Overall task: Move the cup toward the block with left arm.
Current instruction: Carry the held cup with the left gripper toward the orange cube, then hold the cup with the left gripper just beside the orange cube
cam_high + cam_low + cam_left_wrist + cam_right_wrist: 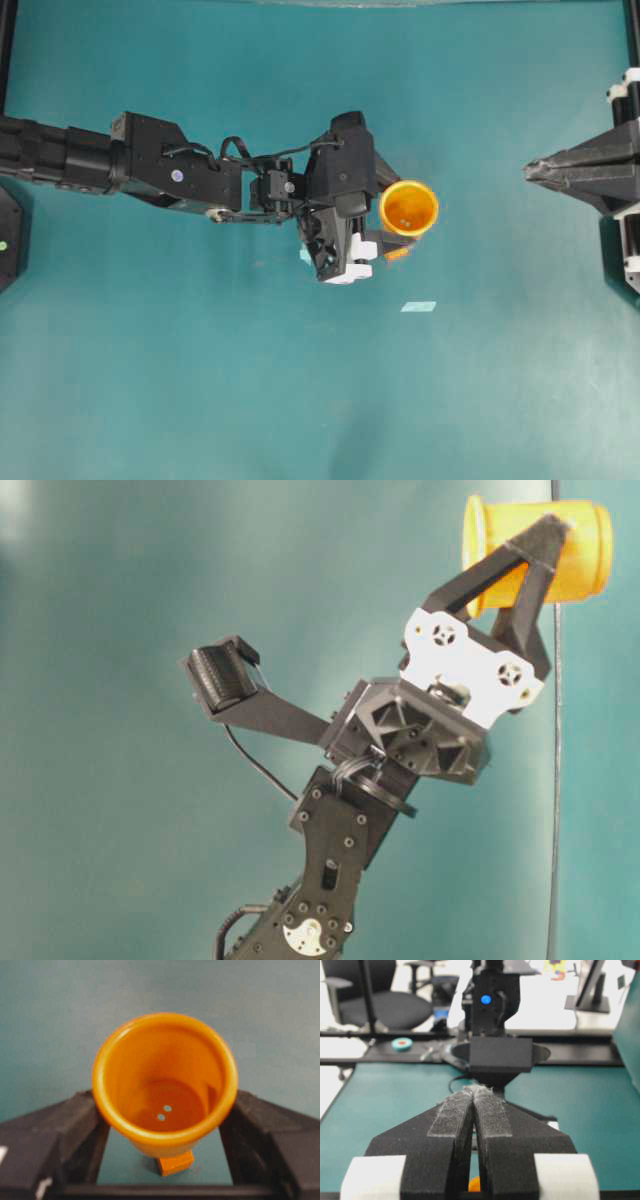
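Small yellow-orange cylindrical plastic cup (165,1085): nearest the left wrist camera, round rim facing the lens, two pale dots on its inner floor. Clamped between the two black fingers (60,1135) of the left gripper (388,232), one on each side of the cup, the jaws spread to the cup's width.

Small orange cube block (175,1162): on the teal table top (200,380), just beneath the cup's base in the wrist view; in the overhead view only an orange sliver shows just beside the cup's near edge. Whether cup and cube touch cannot be told.

Long black jointed left arm (160,165): reaches in from the left to mid-table.

Pale tape strip (418,306): near side, slightly right of the cup, apart from it.

Right gripper (532,170): far right edge, pointed black fingers pressed together, holding nothing.
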